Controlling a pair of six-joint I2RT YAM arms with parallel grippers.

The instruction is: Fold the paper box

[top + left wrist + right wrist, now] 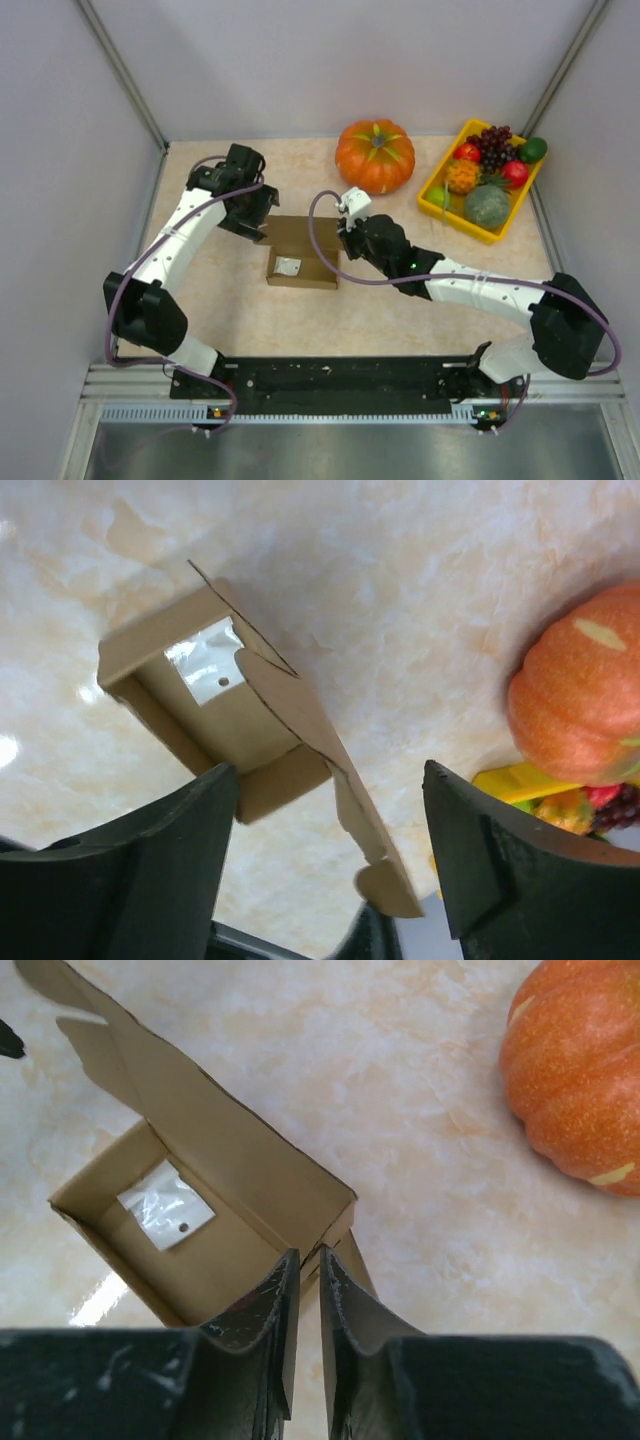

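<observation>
The paper box [302, 262] is plain brown cardboard, open on the table, with a small white packet [288, 266] lying inside it. Its lid stands open at the far side. In the left wrist view the box [215, 715] lies ahead, and its long lid flap [330, 750] runs between the wide-apart fingers of my left gripper [330, 775]. My left gripper [252, 215] is open at the box's far left corner. My right gripper [347, 238] is at the box's right end. In the right wrist view it [306, 1256] is closed on the box's [240, 1185] right side wall.
An orange pumpkin [375, 155] sits behind the box and shows in both wrist views [585, 695] [580, 1070]. A yellow fruit tray [478, 232] stands at the back right. Metal frame posts and white walls bound the table.
</observation>
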